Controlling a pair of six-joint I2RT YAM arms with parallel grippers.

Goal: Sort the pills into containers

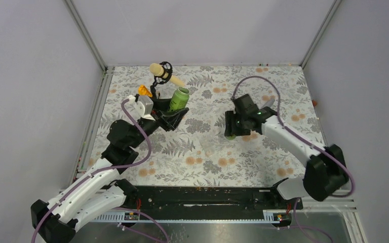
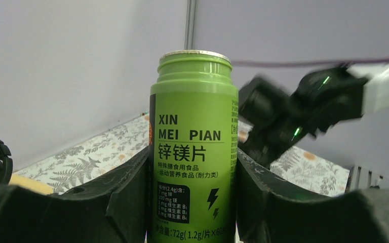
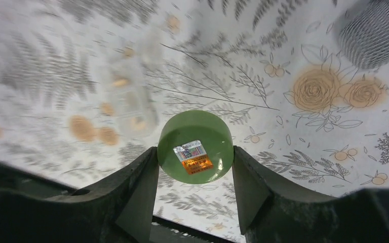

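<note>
Plainly, we see both grippers loaded:

- Our left gripper [image 2: 192,167] is closed on the green bottle [image 2: 192,101]. One finger presses each side of its label, and the bottle stands upright between them.
- Above the jaws, the bottle's neck is bare, with no cap on it and a pale silvery rim at the mouth.
- Our right gripper [image 3: 195,158] is clamped on the green cap [image 3: 202,129]. Both fingertips touch the cap's round edge, and its flat face, which carries a small sticker, is turned toward the wrist camera.
- The see-through pill box sits on the mat [image 3: 304,126], beyond the right jaws and off to their left, apart from the cap. It is blurred, so we cannot tell what lies inside it.
- A ribbed greyish object [image 3: 375,33] lies farther beyond the right jaws, well off to their right. We cannot tell what it is.
- From above, the two grippers are well apart, with bare floral mat between them.
- A cream-coloured stick in a black ring [image 1: 162,72] lies just beyond the left jaws.
</note>
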